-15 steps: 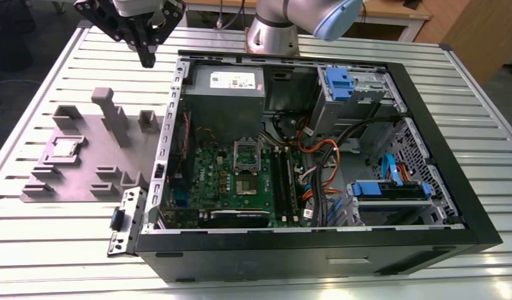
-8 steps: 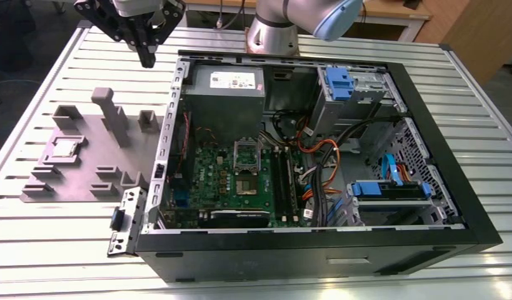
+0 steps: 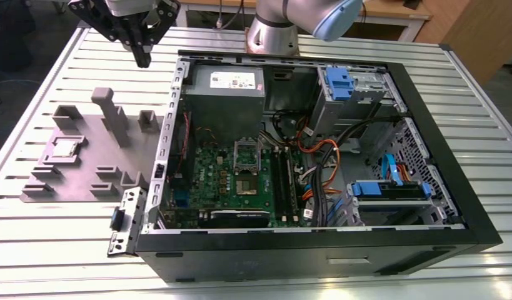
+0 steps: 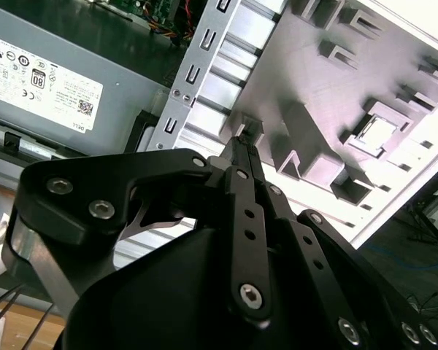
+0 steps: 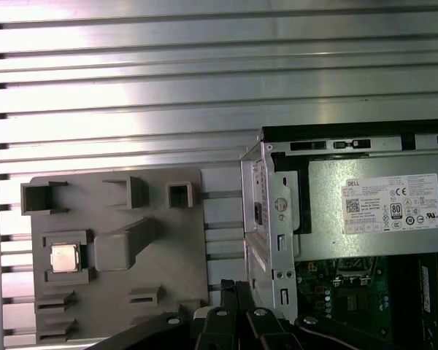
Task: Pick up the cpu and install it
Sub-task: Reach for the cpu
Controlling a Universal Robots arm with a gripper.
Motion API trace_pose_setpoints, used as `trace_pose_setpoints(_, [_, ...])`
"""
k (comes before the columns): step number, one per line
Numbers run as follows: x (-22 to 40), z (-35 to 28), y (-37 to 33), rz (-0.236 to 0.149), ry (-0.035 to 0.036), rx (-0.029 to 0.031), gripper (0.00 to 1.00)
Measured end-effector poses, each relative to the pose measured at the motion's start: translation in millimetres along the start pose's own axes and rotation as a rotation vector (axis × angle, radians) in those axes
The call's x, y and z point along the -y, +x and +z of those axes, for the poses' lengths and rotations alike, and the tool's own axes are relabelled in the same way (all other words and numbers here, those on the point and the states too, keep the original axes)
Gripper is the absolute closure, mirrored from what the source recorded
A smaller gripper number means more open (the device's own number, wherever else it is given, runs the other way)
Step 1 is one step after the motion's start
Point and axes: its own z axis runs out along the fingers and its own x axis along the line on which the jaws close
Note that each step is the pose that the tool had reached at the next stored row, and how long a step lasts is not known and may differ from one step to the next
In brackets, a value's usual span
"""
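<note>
The cpu (image 3: 65,148) is a small silvery square with a pale rim. It lies in a recess of the grey holder plate (image 3: 80,181) at the exterior view's left, and both wrist views show the cpu (image 4: 377,131) (image 5: 64,257) lying there. My gripper (image 3: 143,60) hangs high over the table, above the gap between the plate's far end and the computer case, well away from the cpu. Its black fingers (image 4: 245,146) are pressed together with nothing between them. The green motherboard (image 3: 239,181) lies inside the open case, its silver socket frame (image 3: 245,155) near the middle.
The black computer case (image 3: 422,187) lies open on the slatted metal table (image 3: 39,250). Inside it are a grey power supply (image 3: 226,87), blue drive brackets (image 3: 339,81) and bundled cables (image 3: 322,162). Upright grey posts (image 3: 114,119) rise from the holder plate.
</note>
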Motion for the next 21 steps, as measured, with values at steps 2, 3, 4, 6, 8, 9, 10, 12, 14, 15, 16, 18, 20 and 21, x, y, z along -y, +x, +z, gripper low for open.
trace_pose_setpoints(2, [0.0, 0.0, 0.1, 0.000, 0.0001, 0.0000, 0.86])
trace_pose_setpoints(3, [0.0, 0.0, 0.2, 0.000, 0.0000, 0.0000, 0.86])
trace_pose_setpoints(4, [0.0, 0.0, 0.2, 0.000, 0.0000, 0.0000, 0.86])
trace_pose_setpoints(6, [0.1, 0.0, 0.9, 0.000, 0.0000, 0.0000, 0.86])
trace_pose_setpoints(8, [0.2, -0.1, 2.8, 0.000, 0.0001, 0.0000, 0.86])
trace_pose_setpoints(9, [0.3, -0.1, 3.6, 0.000, 0.0000, 0.0000, 0.86])
trace_pose_setpoints(10, [0.4, -0.1, 4.4, 0.000, 0.0000, 0.0000, 0.86])
trace_pose_setpoints(12, [0.5, -0.1, 6.3, 0.000, 0.0000, 0.0000, 0.86])
trace_pose_setpoints(14, [0.7, -0.2, 8.6, 0.000, 0.0000, 0.0001, 0.86])
trace_pose_setpoints(15, [0.8, -0.2, 9.9, 0.000, 0.0000, 0.0000, 0.86])
trace_pose_setpoints(16, [0.9, -0.3, 11.0, 0.000, 0.0000, 0.0000, 0.86])
trace_pose_setpoints(18, [1.0, -0.3, 13.3, 0.000, 0.0000, 0.0000, 0.86])
trace_pose_setpoints(20, [1.2, -0.4, 15.5, 0.000, 0.0000, 0.0001, 0.86])
trace_pose_setpoints(21, [1.2, -0.4, 16.3, 0.000, 0.0000, 0.0000, 0.86])
